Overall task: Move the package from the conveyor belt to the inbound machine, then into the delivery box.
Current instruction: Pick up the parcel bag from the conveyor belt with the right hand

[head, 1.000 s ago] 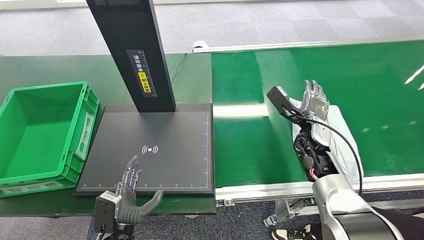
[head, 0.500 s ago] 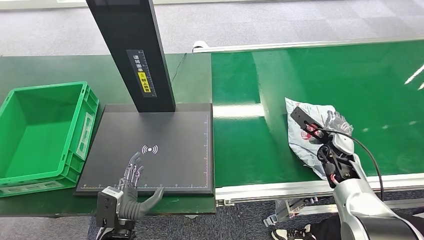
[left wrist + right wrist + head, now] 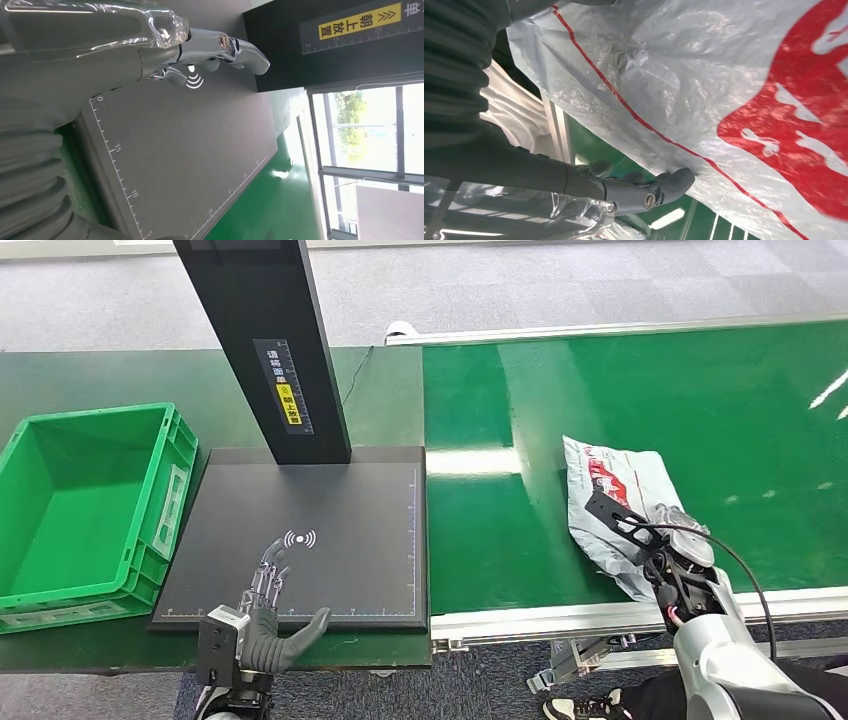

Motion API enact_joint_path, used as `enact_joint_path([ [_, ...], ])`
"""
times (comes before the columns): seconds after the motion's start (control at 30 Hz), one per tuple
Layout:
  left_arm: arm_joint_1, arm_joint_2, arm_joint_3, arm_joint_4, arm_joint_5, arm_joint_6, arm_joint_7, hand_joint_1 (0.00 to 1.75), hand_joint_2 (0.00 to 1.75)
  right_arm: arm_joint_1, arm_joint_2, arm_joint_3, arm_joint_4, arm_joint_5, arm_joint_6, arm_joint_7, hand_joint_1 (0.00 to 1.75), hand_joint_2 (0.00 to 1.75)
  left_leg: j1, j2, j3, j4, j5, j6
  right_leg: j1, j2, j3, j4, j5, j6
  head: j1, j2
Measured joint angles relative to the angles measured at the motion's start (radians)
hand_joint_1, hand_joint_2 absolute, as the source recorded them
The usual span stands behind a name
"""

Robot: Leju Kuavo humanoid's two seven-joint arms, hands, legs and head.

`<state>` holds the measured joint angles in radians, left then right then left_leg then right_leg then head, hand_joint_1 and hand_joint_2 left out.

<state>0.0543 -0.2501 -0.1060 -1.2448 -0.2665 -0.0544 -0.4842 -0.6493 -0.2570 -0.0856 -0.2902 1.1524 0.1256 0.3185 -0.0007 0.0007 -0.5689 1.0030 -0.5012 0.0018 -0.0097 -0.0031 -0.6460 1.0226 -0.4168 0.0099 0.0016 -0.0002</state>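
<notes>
Meanwhile the right robot hand [image 3: 672, 530] grips the grey package [image 3: 612, 495] on the conveyor belt [image 3: 500, 540]; the left robot hand [image 3: 268, 615] rests spread, empty, over the inbound machine [image 3: 340, 530].

Bright, even light — glare streaks the conveyor belt [image 3: 650, 390].

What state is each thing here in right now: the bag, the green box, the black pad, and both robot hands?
Package: lying flat on the conveyor belt, near its front edge.
Right robot hand: on the package's near end, fingers against the plastic.
Left robot hand: open, holding nothing, over the inbound machine's front edge.
Inbound machine: plate bare.
Delivery box: empty.
</notes>
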Motion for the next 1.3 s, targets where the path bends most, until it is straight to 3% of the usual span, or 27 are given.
enact_joint_path([
  [0.2, 0.000, 0.001, 0.002, 0.001, 0.004, 0.000, -0.004, 0.00, 1.75, 0.020, 0.004, -0.019, 0.005, 0.011, 0.013, -0.006, 0.00, 1.75, 0.000, 0.000, 0.000, 0.000, 0.000, 0.000, 0.000, 0.000, 0.000, 0.000, 0.000, 0.000, 0.000, 0.000],
  [0.23, -0.001, 0.001, 0.003, 0.002, 0.005, 0.000, -0.004, 0.00, 1.75, 0.024, 0.006, -0.023, 0.005, 0.013, 0.013, -0.013, 0.23, 1.75, 0.000, 0.000, 0.000, 0.000, 0.000, 0.000, 0.000, 0.000, 0.000, 0.000, 0.000, 0.000, 0.000, 0.000],
  [0.33, -0.004, 0.001, 0.005, 0.006, 0.006, 0.000, -0.005, 0.00, 1.75, 0.038, 0.011, -0.032, 0.005, 0.023, 0.012, -0.043, 1.33, 1.75, 0.000, 0.000, 0.000, 0.000, 0.000, 0.000, 0.000, 0.000, 0.000, 0.000, 0.000, 0.000, 0.000, 0.000],
  [0.37, -0.004, 0.001, 0.006, 0.007, 0.006, 0.000, -0.005, 0.00, 1.75, 0.041, 0.014, -0.035, 0.005, 0.026, 0.008, -0.055, 1.47, 1.75, 0.000, 0.000, 0.000, 0.000, 0.000, 0.000, 0.000, 0.000, 0.000, 0.000, 0.000, 0.000, 0.000, 0.000],
  [0.43, -0.005, 0.001, 0.007, 0.008, 0.006, 0.000, -0.005, 0.00, 1.75, 0.045, 0.019, -0.041, 0.005, 0.034, -0.004, -0.081, 1.49, 1.75, 0.000, 0.000, 0.000, 0.000, 0.000, 0.000, 0.000, 0.000, 0.000, 0.000, 0.000, 0.000, 0.000, 0.000],
  [0.6, -0.004, 0.001, 0.011, 0.009, 0.008, -0.001, -0.006, 0.00, 1.75, 0.045, 0.034, -0.052, 0.005, 0.049, -0.025, -0.116, 1.72, 1.75, 0.000, 0.000, 0.000, 0.000, 0.000, 0.000, 0.000, 0.000, 0.000, 0.000, 0.000, 0.000, 0.000, 0.000],
  [0.83, -0.004, 0.001, 0.018, 0.019, 0.017, -0.001, -0.011, 0.00, 1.75, 0.043, 0.050, -0.057, 0.005, 0.066, -0.060, -0.141, 1.74, 1.75, 0.000, 0.000, 0.000, 0.000, 0.000, 0.000, 0.000, 0.000, 0.001, 0.000, 0.000, 0.000, 0.000, 0.000],
  [1.13, 0.006, 0.001, 0.023, 0.023, 0.018, 0.000, -0.022, 0.00, 1.75, 0.030, 0.074, -0.090, -0.009, 0.068, -0.326, -0.209, 1.75, 1.75, 0.000, 0.000, -0.001, 0.000, 0.000, 0.000, 0.000, 0.000, 0.000, 0.000, 0.000, 0.000, 0.000, 0.000],
  [1.23, 0.012, 0.001, 0.023, 0.022, 0.018, 0.001, -0.025, 0.00, 1.75, 0.018, 0.081, -0.115, -0.018, 0.036, -0.439, -0.277, 1.75, 1.75, 0.000, 0.000, -0.001, 0.000, 0.000, 0.000, 0.000, 0.000, 0.000, 0.000, 0.000, 0.000, 0.000, 0.000],
  [1.3, 0.017, 0.001, 0.023, 0.022, 0.017, 0.007, -0.029, 0.00, 1.75, 0.013, 0.089, -0.145, -0.029, -0.025, -0.508, -0.367, 1.75, 1.75, 0.000, 0.000, -0.001, 0.000, 0.000, 0.000, 0.000, 0.000, 0.000, 0.000, 0.000, 0.000, 0.000, 0.000],
])
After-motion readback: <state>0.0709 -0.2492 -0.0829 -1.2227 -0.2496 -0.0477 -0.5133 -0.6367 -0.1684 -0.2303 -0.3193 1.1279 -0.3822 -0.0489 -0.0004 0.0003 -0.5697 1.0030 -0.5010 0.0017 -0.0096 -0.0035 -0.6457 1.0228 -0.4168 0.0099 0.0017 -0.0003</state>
